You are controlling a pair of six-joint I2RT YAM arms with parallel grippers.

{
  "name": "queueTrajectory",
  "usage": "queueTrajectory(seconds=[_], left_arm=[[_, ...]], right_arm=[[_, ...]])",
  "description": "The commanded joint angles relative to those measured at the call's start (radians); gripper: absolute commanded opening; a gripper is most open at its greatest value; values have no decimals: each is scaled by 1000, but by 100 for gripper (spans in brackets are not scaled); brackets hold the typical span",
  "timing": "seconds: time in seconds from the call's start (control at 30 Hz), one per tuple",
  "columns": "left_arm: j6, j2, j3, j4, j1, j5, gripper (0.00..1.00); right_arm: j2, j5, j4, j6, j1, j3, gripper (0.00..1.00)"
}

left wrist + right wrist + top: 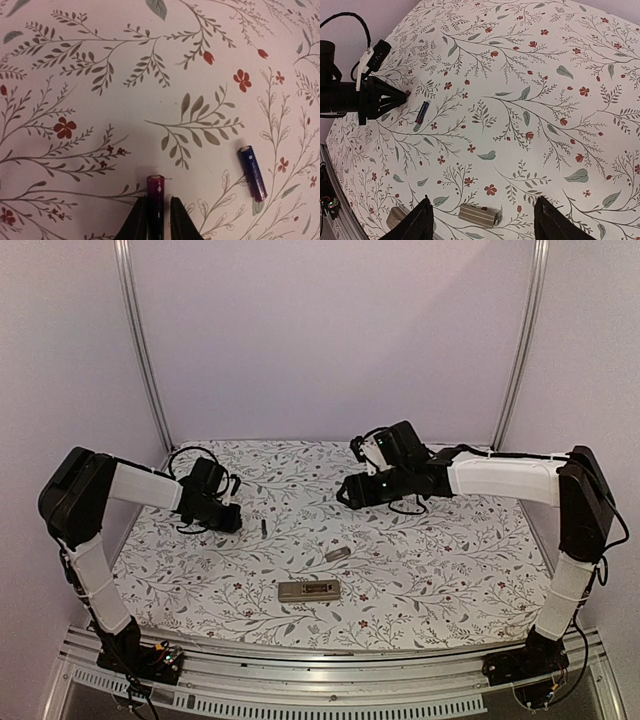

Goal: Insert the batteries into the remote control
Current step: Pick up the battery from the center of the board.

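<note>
The remote control (308, 590) lies near the table's front, tan back up; its end shows in the right wrist view (396, 216). My left gripper (156, 212) is low over the cloth, closing on a purple battery (156, 192) whose end sticks out past the fingertips. It also shows in the top view (234, 521). The second battery (252, 172), dark blue, lies loose just to its right (264, 528) (422, 111). My right gripper (484, 200) is open and empty, raised above the table's middle (346, 490).
A small flat grey ribbed cover piece (479, 216) lies between the remote and my right gripper, also seen from above (337, 554). The floral cloth (440, 560) covers the table. Metal posts (145, 350) stand at the back corners.
</note>
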Motion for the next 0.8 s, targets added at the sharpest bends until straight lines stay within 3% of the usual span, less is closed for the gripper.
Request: queueTrajectory(seconds=[0.0,0.13,0.2,0.37,0.47,0.6,0.77], left_arm=[[-20,2,-19,-75,-7,59,14],[-32,-31,-56,-81,-8,68,9],[-28,-43,-66,-68,-11,69,0],[42,-80,-71,-37,-18,102,0],[204,-172,-60,1,-47,269,0],[444,-339,-97,87,-106,515,0],[711,-459,-190,302,-209,538,0]], right_arm=[[9,2,-22,-16,-10,21,68],[0,11,-25,-18,-12,18,67],[-2,12,-26,-20,-12,18,67],[-12,-2,-27,-37,-13,16,67],[-42,-66,-11,-71,-16,12,67],[-92,-267,73,-140,-19,2,68],[-79,-391,178,-49,-19,14,66]])
